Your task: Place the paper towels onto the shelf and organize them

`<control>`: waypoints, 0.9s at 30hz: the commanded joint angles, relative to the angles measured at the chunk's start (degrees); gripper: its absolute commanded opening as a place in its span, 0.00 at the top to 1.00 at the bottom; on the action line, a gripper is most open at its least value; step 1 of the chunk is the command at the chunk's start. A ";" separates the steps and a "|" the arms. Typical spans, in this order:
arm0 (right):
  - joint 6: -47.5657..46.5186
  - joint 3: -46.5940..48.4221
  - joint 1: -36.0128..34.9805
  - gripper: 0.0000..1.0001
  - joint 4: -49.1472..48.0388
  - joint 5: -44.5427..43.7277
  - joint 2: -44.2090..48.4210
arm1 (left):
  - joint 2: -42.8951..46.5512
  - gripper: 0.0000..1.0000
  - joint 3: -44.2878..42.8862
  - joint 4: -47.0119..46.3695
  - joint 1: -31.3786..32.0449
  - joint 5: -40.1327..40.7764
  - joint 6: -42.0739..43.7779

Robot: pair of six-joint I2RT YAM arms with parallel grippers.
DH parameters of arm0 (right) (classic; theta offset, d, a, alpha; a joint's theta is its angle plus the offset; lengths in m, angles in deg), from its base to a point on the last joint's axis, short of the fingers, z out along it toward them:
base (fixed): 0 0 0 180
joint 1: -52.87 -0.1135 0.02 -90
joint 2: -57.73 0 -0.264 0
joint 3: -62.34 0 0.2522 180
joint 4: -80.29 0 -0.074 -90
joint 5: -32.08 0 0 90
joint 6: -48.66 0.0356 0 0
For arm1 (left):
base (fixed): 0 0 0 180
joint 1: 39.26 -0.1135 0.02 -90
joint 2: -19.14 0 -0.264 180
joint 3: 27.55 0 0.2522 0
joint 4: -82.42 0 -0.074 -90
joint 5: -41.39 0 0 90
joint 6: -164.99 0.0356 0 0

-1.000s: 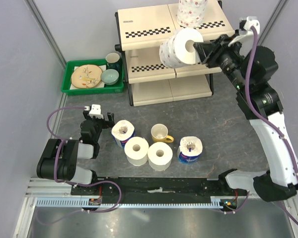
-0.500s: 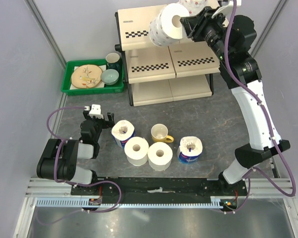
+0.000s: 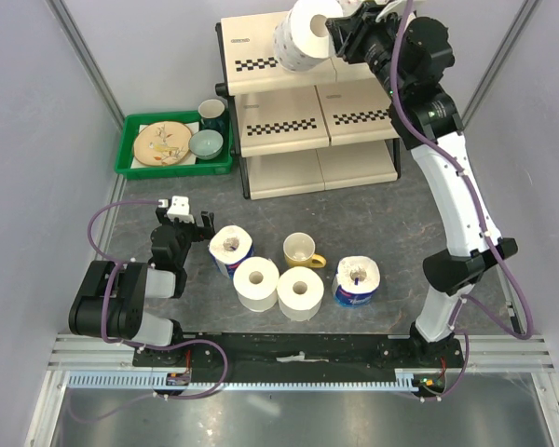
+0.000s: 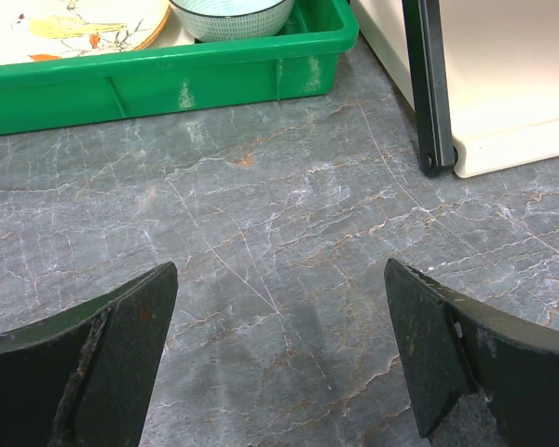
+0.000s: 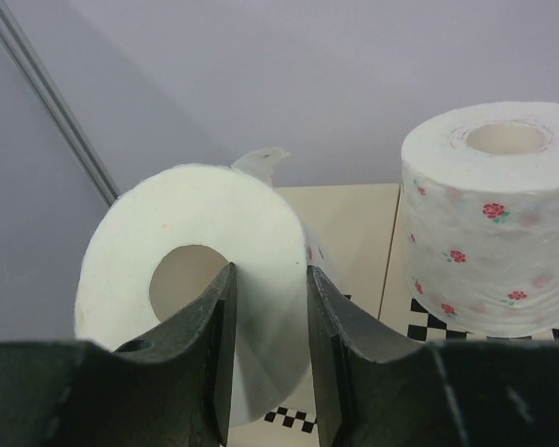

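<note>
within the last second the right gripper [image 3: 334, 35] has carried the held roll [image 3: 303, 33] from in front of the middle tier up to the top tier of the shelf [image 3: 252, 42], at 12 o'clock in the overhead view; its jaws are clamped on the roll's wall, one finger inside the core and one outside, so the roll hangs on its side with the core horizontal; it hovers over the top tier's left panel, not yet set down, just to the 9 o'clock side of the floral roll [image 5: 494, 214] standing upright there; this placement looks close, and lowering it without nudging that neighbour seems the main concern.

four more wait on the table near 6 o'clock: the blue-wrapped rolls [image 3: 230, 250] at the ends and the plain rolls [image 3: 256, 279] between; the yellow mug [image 3: 300, 250] sits among them and could crowd a pick; the green tray [image 3: 130, 154] lies at 10 o'clock, well clear; the left gripper [image 4: 279, 345] rests with jaws spread and empty over bare table.
</note>
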 commanded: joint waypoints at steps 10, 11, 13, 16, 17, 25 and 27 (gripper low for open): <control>-8.89 4.46 -3.72 0.70 -7.89 -11.62 -3.35 | 0.34 0.00 -0.58 -2.20 -0.04 -0.58 1.25; -9.15 4.55 -3.89 0.70 -8.24 -12.24 -3.35 | 0.43 0.01 -0.49 -2.20 -0.04 -0.58 1.25; -9.33 4.20 -3.98 0.70 -8.60 -13.38 -3.26 | 0.43 0.00 -0.58 -2.20 -0.04 -0.58 1.25; -9.33 4.38 -3.98 0.70 -8.86 -15.14 -3.44 | 0.43 0.00 -0.58 -2.20 -0.04 -0.58 1.25; -9.33 4.46 -3.90 0.70 -8.95 -15.76 -3.44 | 0.43 0.00 -0.58 -2.20 -0.04 -0.66 1.25; -8.98 4.73 -3.98 0.70 -8.34 -16.46 -3.26 | 0.43 0.00 -0.49 -2.19 -0.04 -0.58 1.25; -9.07 4.73 -3.90 0.69 -8.16 -16.73 -3.17 | 0.34 0.00 -0.49 -2.20 -0.04 -0.66 1.16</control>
